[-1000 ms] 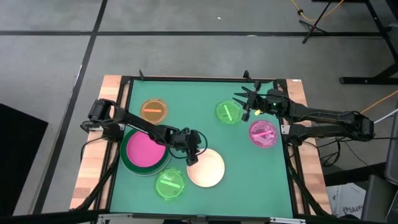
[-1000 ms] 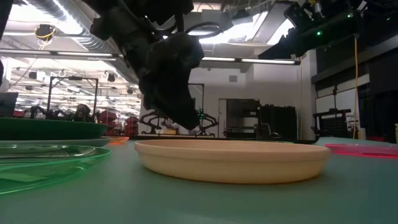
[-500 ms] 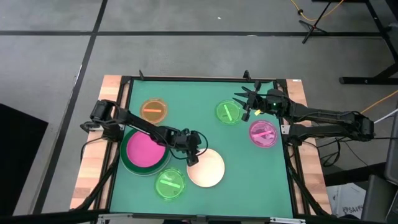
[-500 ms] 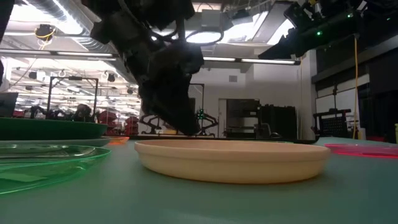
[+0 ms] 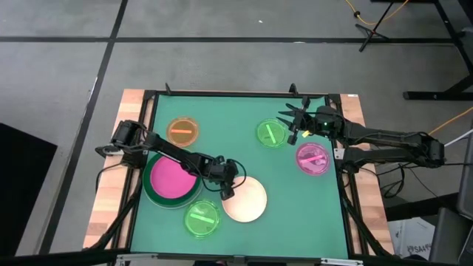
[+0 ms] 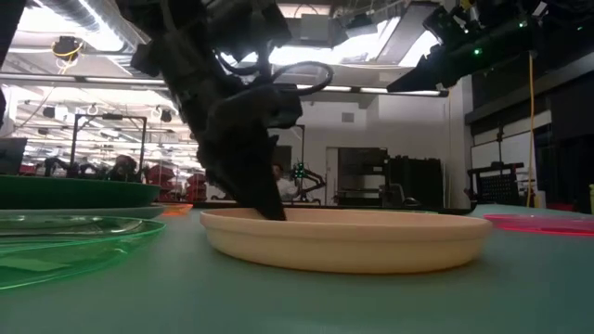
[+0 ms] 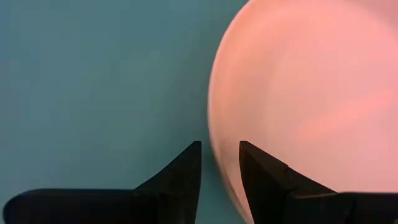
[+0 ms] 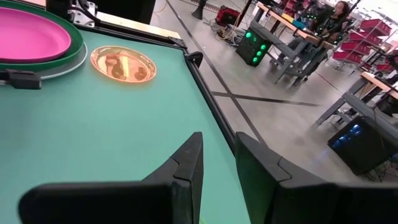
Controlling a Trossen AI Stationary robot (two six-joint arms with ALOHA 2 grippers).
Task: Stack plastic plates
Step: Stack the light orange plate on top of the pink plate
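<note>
The cream plate (image 5: 246,201) lies flat on the green mat near the table's middle, toward the near edge. My left gripper (image 5: 225,189) has come down at its left rim, open by a narrow gap. In the left wrist view one finger (image 7: 186,171) stands outside the rim and the other (image 7: 264,177) over the plate's inside. A magenta plate (image 5: 171,177) sits in a dark green plate (image 5: 150,193), and a pale rim (image 8: 76,62) shows under them. My right gripper (image 5: 291,124) hovers open over the far right part. My left gripper straddles the cream plate's left rim (image 7: 216,155) from above, pointing down, one finger outside and one inside. A strip of mat still shows between the outer finger and the rim. I cannot tell whether either finger touches the plate, which lies flat on the mat.
Small translucent plates lie around: orange (image 5: 182,131) at the far left, lime green (image 5: 272,134) by the right gripper, another lime green (image 5: 202,219) at the near edge, pink (image 5: 313,158) at the right. A black frame (image 5: 151,133) borders the mat.
My left gripper has sunk and moved a little toward the near edge, down onto the cream plate's left rim. Its fingertips now reach the rim's height in the low view. The plate has stayed in place.
</note>
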